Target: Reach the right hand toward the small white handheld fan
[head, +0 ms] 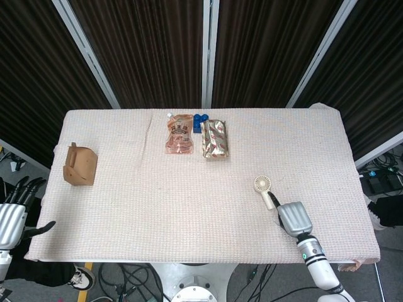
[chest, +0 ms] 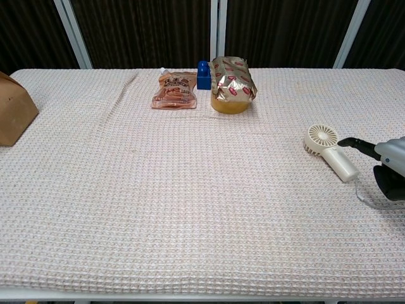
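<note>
Fan point(head: 265, 191) lies flat at table's point(head: 126, 207) right-front, head facing away from robot, cord trailing back. R hand point(head: 295, 218) sits just right of the handle, fingers apart, holding nothing afaict; contact unclear. L hand point(head: 11, 217) off table edge, fingers spread, empty. Best approach: come low along handle axis, avoid snagging cord. Pouch point(head: 180, 133) & foil pack point(head: 215, 138) have print, too small to read.

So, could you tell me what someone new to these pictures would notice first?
Probably the right hand low at the table's near right, its dark fingertips right beside the handle of the small white fan. Next, the foil pack and orange pouch at the far middle, and the brown box near the left edge.
</note>
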